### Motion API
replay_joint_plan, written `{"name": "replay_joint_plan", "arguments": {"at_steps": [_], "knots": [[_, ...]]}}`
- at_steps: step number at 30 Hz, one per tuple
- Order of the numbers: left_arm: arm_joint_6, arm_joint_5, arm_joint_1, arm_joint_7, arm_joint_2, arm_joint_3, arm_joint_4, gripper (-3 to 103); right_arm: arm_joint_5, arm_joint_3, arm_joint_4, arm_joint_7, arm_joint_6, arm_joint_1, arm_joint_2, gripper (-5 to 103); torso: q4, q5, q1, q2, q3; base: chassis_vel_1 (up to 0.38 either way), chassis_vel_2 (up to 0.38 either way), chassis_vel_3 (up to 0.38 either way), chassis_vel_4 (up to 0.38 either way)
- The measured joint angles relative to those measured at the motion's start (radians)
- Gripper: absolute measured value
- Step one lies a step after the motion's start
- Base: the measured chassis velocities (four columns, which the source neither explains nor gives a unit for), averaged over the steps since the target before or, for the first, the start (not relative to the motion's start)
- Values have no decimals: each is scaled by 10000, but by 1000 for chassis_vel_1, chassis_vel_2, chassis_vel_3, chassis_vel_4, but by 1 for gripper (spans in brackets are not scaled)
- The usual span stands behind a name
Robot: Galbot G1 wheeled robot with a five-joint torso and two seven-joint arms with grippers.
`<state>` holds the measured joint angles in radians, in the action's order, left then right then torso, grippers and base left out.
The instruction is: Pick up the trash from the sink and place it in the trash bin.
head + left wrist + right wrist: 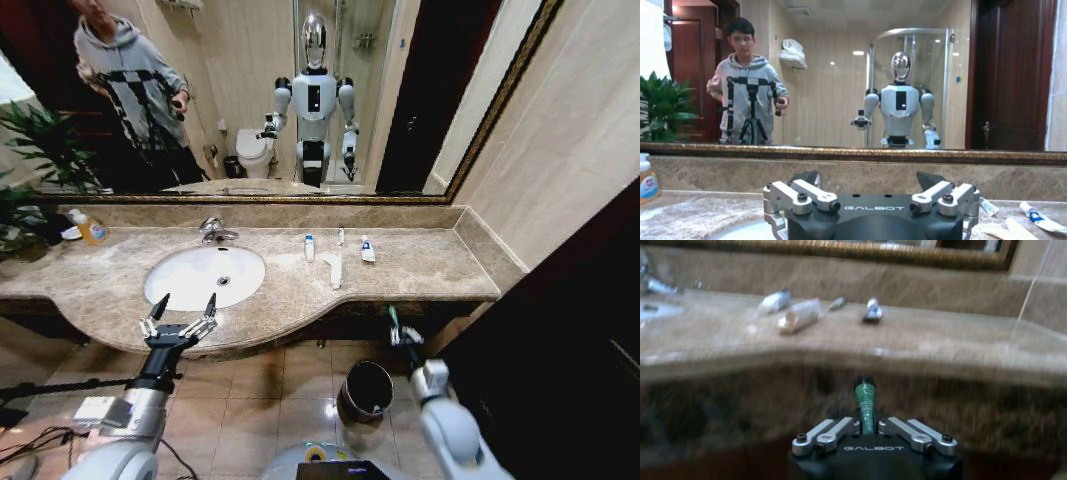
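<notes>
Right gripper (pixel 868 426), below the counter's front edge, is clamped on a slim green bottle (pixel 865 402) with a dark cap; its long axis points straight out from the fingers toward the counter (pixel 420 265), its base hidden between them. Remaining trash lies on the marble right of the sink (pixel 205 276): two white tubes (pixel 309 247) with blue marks and a flat white packet (pixel 334 269), blurred in the right wrist view. Left gripper (pixel 180 318) hovers spread wide at the basin's front rim. Trash bin (pixel 366 390) stands on the floor below.
</notes>
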<state>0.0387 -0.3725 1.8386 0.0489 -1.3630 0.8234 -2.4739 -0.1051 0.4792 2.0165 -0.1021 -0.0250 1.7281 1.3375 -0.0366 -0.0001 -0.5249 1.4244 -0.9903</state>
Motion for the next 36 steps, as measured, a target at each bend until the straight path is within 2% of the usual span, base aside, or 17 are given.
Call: {"name": "replay_joint_plan", "arguments": {"at_steps": [7,12,17,19,22,26,31,36], "knots": [[0,1,0,0,0,0,0,100,312,-221,-643,159,70,25,187,9,-2,-1,-2,-1,-1,0,0,0,0],[0,0,0,0,0,0,0,100,415,-478,-1747,429,-287,-416,308,9,-1,-1,-2,-2,-2,0,0,0,0],[0,1,0,0,0,0,0,100,477,-835,-4260,756,-637,-1964,440,9,-3,1,-2,-3,-2,0,0,0,0],[0,0,0,0,0,-1,0,100,486,-862,-4735,823,-672,-2228,481,9,-3,0,-2,-3,-2,0,0,0,0],[0,0,0,0,0,0,0,100,591,-891,-6565,1013,-769,-3188,643,9,-3,1,-3,-3,-3,0,0,0,0],[0,0,0,-1,1,0,0,100,786,-889,-7581,1137,-731,-3691,726,9,-2,0,-3,-3,-2,0,0,0,0],[0,1,0,0,0,0,0,100,1253,-766,-9564,1202,-231,-4689,963,9,-3,1,-3,-3,-2,0,0,0,0],[0,0,0,0,0,0,0,100,1460,-670,-10309,1212,-48,-5087,1081,9,-3,0,-2,-3,-2,0,0,0,0]]}}
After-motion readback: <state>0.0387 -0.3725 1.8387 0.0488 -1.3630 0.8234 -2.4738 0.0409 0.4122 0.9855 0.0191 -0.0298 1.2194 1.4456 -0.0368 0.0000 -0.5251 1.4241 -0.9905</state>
